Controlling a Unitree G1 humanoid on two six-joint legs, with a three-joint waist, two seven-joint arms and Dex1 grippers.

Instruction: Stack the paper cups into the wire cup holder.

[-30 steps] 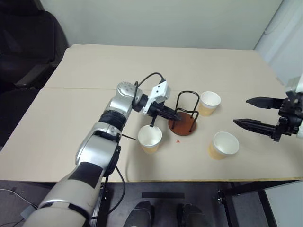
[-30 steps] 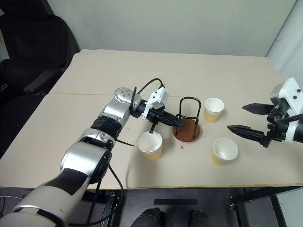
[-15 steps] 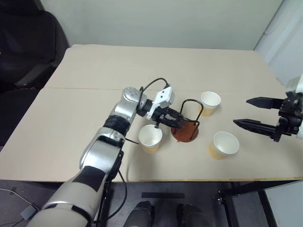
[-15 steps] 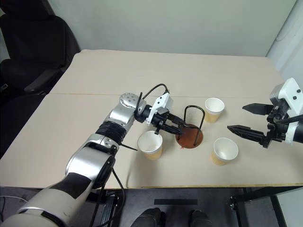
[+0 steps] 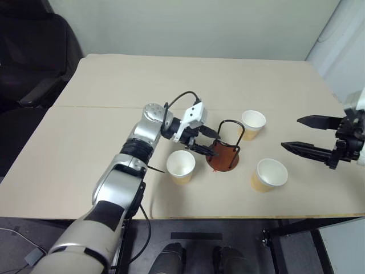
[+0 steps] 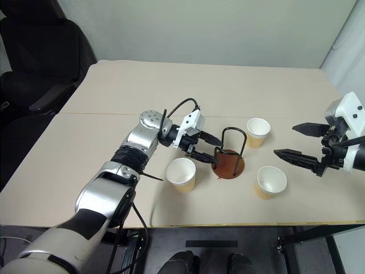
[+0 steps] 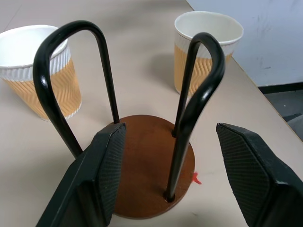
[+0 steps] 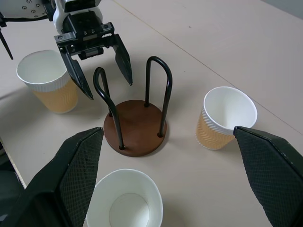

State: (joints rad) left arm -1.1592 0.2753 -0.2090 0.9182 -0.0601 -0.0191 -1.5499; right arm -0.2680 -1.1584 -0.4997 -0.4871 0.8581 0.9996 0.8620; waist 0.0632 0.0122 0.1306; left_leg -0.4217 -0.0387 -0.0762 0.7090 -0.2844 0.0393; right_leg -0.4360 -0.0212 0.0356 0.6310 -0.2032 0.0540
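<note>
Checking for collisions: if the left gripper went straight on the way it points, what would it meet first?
Probably the wire cup holder: the left gripper, jaws open, already straddles one upright loop.

My left claw (image 5: 206, 140) open beside holder (image 5: 227, 145), one wire loop between its fingers. Cup (image 5: 181, 166) sits just under my left wrist, blocks drop on that side. Far cup (image 5: 251, 125) just beyond holder, near cup (image 5: 268, 174) toward bench edge; gap between them open toward holder from right. My right claw (image 5: 305, 135) spread wide, hangs clear off to right. Far half of bench (image 5: 188, 80) bare, free to sweep.
</note>
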